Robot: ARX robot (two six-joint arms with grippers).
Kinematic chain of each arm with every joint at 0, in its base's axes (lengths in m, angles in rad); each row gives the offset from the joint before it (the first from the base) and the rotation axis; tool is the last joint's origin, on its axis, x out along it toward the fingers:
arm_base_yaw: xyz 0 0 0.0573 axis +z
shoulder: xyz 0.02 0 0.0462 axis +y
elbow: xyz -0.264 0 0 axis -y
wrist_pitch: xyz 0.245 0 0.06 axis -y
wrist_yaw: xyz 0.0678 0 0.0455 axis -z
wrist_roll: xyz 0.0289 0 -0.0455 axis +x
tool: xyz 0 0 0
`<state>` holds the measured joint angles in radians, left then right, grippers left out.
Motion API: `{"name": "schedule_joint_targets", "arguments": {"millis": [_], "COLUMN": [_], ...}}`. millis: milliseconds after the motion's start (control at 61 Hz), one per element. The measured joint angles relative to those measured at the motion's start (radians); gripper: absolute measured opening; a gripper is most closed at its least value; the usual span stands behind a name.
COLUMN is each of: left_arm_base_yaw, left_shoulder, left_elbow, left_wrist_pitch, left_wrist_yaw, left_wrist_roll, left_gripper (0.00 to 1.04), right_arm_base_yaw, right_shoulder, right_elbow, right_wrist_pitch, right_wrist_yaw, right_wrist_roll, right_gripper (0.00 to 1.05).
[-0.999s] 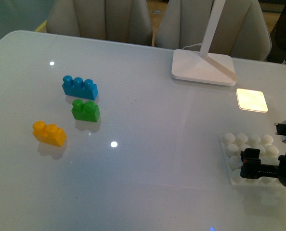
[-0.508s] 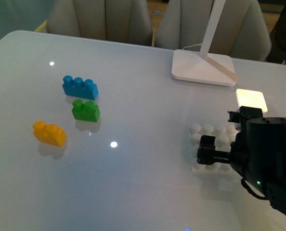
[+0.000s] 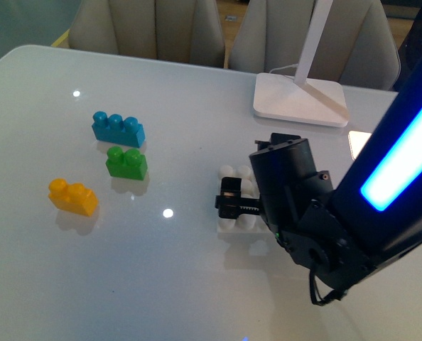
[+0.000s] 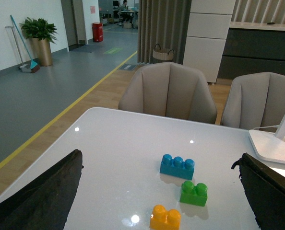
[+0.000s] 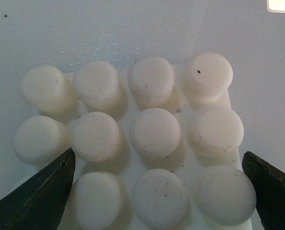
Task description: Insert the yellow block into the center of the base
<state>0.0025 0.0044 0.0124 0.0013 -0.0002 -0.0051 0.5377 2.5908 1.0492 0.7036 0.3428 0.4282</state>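
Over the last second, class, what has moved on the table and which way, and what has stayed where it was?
The right hand swept leftward from the far right toward the middle, bringing the white base along in its grip. The base is now much nearer the bricks. The yellow block, green brick, blue brick and lamp have not moved.

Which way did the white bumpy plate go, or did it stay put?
Yes, it moved: the base slid left, past the lamp foot, toward the green brick.
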Motion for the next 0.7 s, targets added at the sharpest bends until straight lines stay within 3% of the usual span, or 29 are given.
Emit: {"name": "schedule_joint_targets", "arguments": {"millis": [279, 704], "left_arm_base_yaw": [0.000, 0.000], "left_shoulder": [0.000, 0.000], "left_elbow": [0.000, 0.000], "left_wrist_pitch": [0.000, 0.000], "left_wrist_yaw": [0.000, 0.000], "left_wrist_roll": [0.000, 0.000], "left_gripper": [0.97, 0.97], "right_arm_base_yaw": [0.071, 0.094], "right_shoulder": [0.027, 0.053], "right_elbow": [0.113, 0.222], "right_wrist_pitch": [-0.105, -0.208], "right_wrist_yaw": [0.029, 0.066], "right_wrist_roll": [0.081, 0.150], "right_gripper": [0.97, 0.97]}}
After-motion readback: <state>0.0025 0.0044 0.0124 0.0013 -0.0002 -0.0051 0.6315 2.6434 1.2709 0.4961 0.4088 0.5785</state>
